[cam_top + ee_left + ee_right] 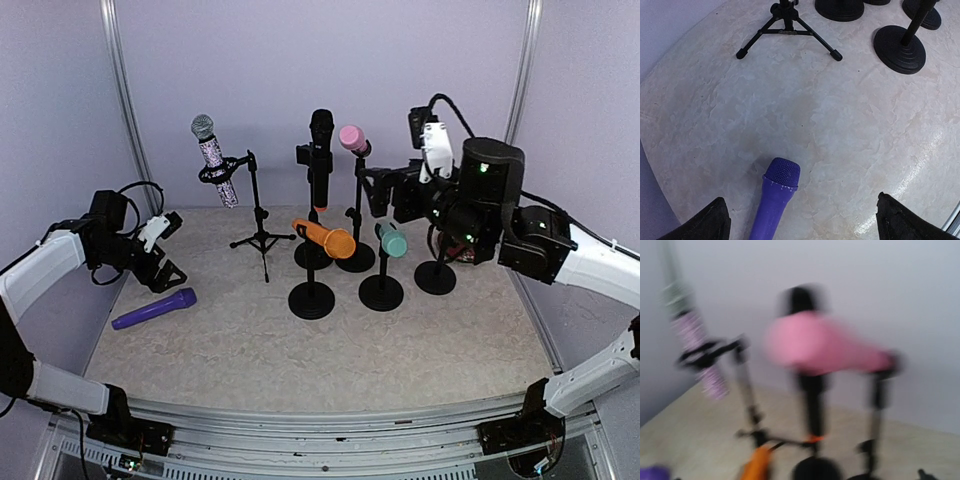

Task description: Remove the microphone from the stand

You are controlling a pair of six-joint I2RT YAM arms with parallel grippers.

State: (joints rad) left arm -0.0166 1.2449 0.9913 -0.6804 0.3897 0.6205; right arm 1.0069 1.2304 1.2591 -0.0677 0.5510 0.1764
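A purple microphone [155, 308] lies flat on the table at the left, off any stand; in the left wrist view its head [781, 174] points away from me. My left gripper [165, 250] hovers just behind it, open and empty, with both fingertips [707, 224] spread wide at the bottom of that view. My right gripper [378, 190] is raised beside the pink microphone [352, 138], which sits tilted on its stand. The right wrist view is blurred: the pink microphone [820, 350] fills its middle, and the fingertips just show at the bottom edge.
A sparkly microphone [212, 160] sits in a tripod stand [262, 240]. Black [321, 150], orange [325, 238] and teal [391, 240] microphones sit on round-base stands. A bare stand base [435, 277] is at the right. Walls close in on three sides.
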